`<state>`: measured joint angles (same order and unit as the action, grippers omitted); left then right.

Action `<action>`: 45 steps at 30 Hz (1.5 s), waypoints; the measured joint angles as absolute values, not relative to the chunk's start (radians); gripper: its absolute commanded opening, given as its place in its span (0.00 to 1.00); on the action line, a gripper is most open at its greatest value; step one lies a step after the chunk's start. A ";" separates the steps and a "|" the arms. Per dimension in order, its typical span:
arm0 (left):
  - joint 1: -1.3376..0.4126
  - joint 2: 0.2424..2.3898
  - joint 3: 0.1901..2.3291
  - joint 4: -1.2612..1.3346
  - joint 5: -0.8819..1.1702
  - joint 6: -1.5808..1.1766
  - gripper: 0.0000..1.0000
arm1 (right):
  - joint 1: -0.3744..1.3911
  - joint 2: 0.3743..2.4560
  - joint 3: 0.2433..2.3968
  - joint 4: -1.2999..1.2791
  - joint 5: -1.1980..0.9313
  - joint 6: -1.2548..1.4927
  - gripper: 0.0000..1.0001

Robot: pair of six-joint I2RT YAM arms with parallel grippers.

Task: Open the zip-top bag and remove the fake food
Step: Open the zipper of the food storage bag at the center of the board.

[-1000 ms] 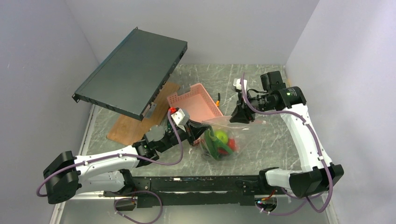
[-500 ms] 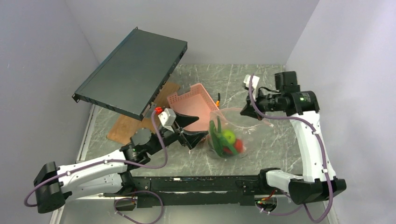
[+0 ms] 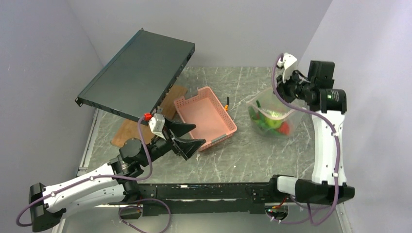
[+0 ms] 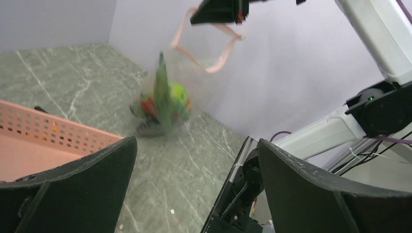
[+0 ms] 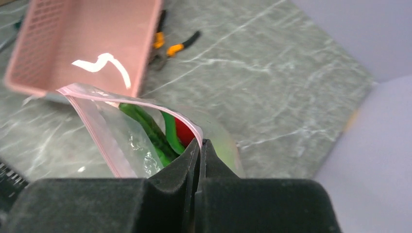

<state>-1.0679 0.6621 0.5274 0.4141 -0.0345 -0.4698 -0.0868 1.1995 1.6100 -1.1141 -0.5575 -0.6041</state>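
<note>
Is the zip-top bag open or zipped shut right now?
Open. On the zip-top bag, the pink zip strip gapes as a loop, the right gripper pinching one lip; the fake food sits inside.

No readable text, labels, brands, numbers or signs in any view.

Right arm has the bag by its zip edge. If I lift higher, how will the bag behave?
Probably floppy: the zip-top bag sags limply from the right end effector. Likely bottom-heavy and apt to swing, since the fake food sits bunched at its bottom. The mouth gapes, so tilting might spill pieces.
</note>
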 measured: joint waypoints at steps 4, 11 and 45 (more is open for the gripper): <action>-1.068 0.658 0.506 0.388 -0.042 -0.517 1.00 | -0.095 1.282 1.660 -0.998 -0.469 -0.565 0.00; -1.068 0.731 0.486 0.403 -0.022 -0.570 1.00 | -0.044 1.244 1.414 -0.818 -0.542 -0.477 0.00; -0.979 1.467 0.899 0.602 -0.023 -0.477 0.67 | 0.041 1.003 0.757 -0.220 -0.795 -0.049 0.00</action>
